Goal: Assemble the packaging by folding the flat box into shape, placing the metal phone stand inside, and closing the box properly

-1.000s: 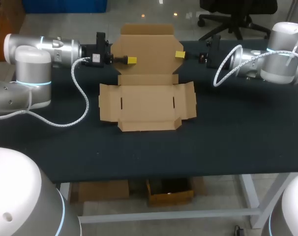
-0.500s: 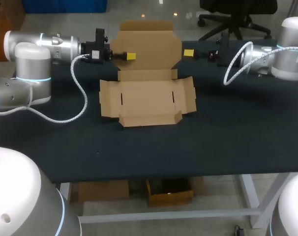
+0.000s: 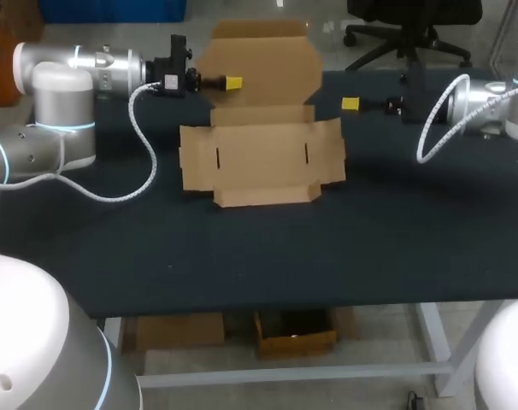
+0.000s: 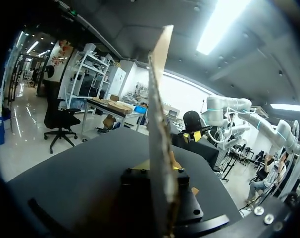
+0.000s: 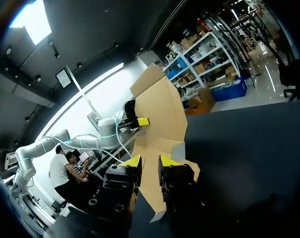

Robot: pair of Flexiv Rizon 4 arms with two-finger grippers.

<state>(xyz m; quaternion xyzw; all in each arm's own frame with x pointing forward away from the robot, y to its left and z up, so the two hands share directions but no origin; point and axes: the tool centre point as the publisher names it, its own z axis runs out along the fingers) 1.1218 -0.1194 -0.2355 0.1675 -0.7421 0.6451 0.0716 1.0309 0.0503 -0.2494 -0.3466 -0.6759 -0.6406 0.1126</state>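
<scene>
Near the table's (image 3: 327, 248) far edge, the cardboard box (image 3: 259, 158) is unfolded and held up off the table by its rear lid flap (image 3: 272, 60). Left gripper (image 3: 232, 83) is clamping that flap on the left arm's side; in the left wrist view the card is sitting edge-on between both fingers. Right gripper (image 3: 351, 103) is hovering beside the box, apart from it, fingers spread and holding nothing.

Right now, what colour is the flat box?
The box is plain brown, clearest in the head view.
</scene>
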